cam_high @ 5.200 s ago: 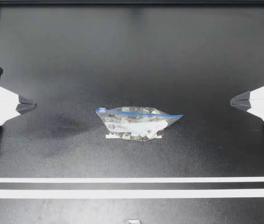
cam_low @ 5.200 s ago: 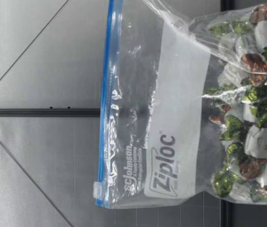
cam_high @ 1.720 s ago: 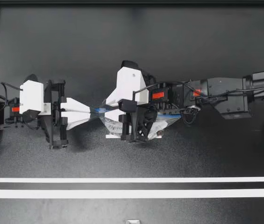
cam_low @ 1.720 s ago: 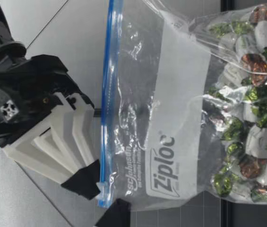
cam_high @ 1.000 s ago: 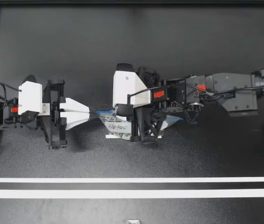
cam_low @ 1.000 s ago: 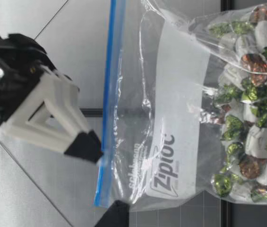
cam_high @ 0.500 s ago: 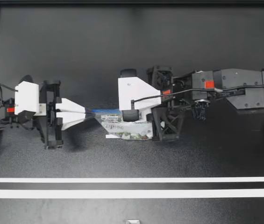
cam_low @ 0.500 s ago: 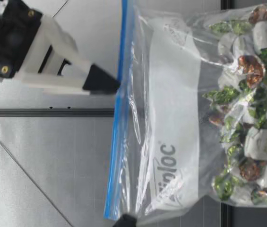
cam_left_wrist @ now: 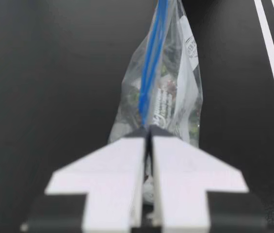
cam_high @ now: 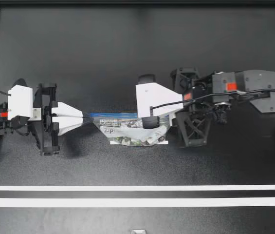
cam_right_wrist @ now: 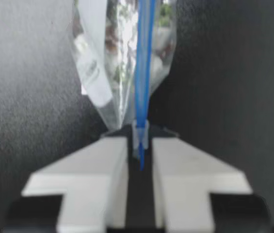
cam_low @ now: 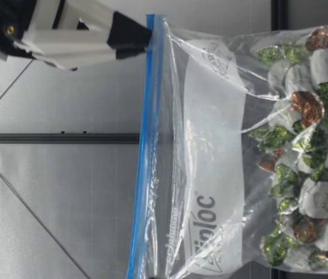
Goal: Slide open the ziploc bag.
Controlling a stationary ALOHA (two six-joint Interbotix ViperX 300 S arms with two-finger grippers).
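Right gripper [cam_high: 149,122] has travelled right along the top of the ziploc bag [cam_high: 127,130], from near its left end to right of its middle. Left gripper [cam_high: 85,118] has backed off a little to the left, and the bag is now drawn out longer between the two.

Bag sits at about the middle of the black table [cam_high: 127,58], far side of the two white lines [cam_high: 137,187]. In the low view the bag [cam_low: 210,145] appears turned on its side, blue zip strip [cam_low: 146,145] on the left and wrapped candies [cam_low: 303,174] heaped on the right.

Left gripper [cam_left_wrist: 149,130]: fingers pressed together on the left corner of the bag [cam_left_wrist: 170,92], right at the end of the zip strip [cam_left_wrist: 151,73].

Right gripper [cam_right_wrist: 140,141]: fingers nearly closed with the slider [cam_right_wrist: 140,130] pinched between them from both sides; the zip strip [cam_right_wrist: 144,63] runs straight ahead of it. In the low view the right gripper [cam_low: 132,36] comes in at a slant from the left, dark tips touching the left edge of the strip.

Cannot tell whether the strip has parted behind the slider.
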